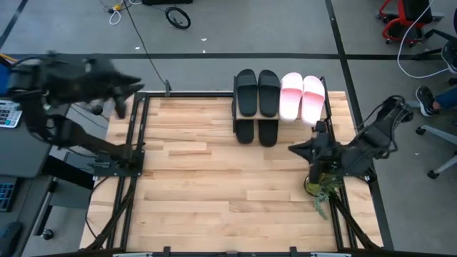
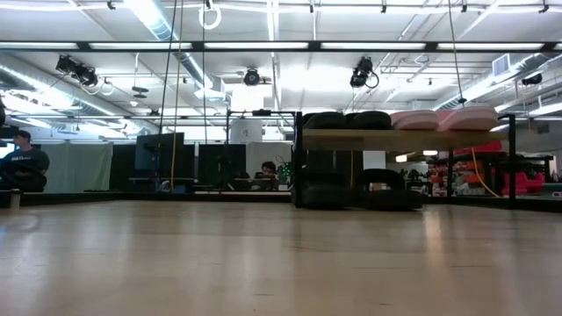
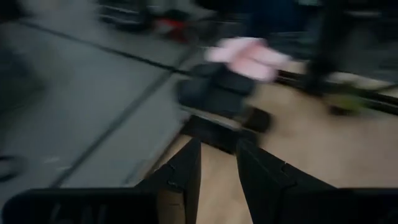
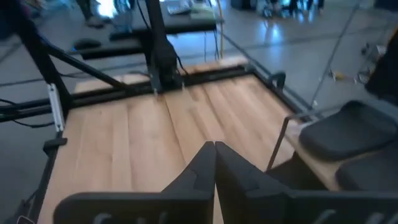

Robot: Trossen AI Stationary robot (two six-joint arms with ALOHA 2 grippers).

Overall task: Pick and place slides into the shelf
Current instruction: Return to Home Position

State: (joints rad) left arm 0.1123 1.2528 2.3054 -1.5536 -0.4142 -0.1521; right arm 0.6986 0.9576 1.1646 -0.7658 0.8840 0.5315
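Observation:
The shelf [image 1: 327,101] stands at the table's far edge, right of the middle. Two black slides [image 1: 258,91] and two pale pink slides [image 1: 303,97] lie side by side on its top board. Two more black slides [image 1: 258,133] rest on the lower board, their ends sticking out toward the near side. My left gripper [image 1: 134,90] hangs high over the table's far left corner, open [image 3: 217,168], with nothing between its fingers. In front of the shelf's right part, my right gripper [image 1: 292,149] is raised and shut [image 4: 214,155], holding nothing.
The wooden tabletop [image 1: 214,185] stretches wide in front of the shelf. A small green plant [image 1: 321,191] sits by the right arm's base. Black frame rails [image 1: 136,143] run along the table's left and right sides. A seated person [image 2: 25,163] shows far behind the table.

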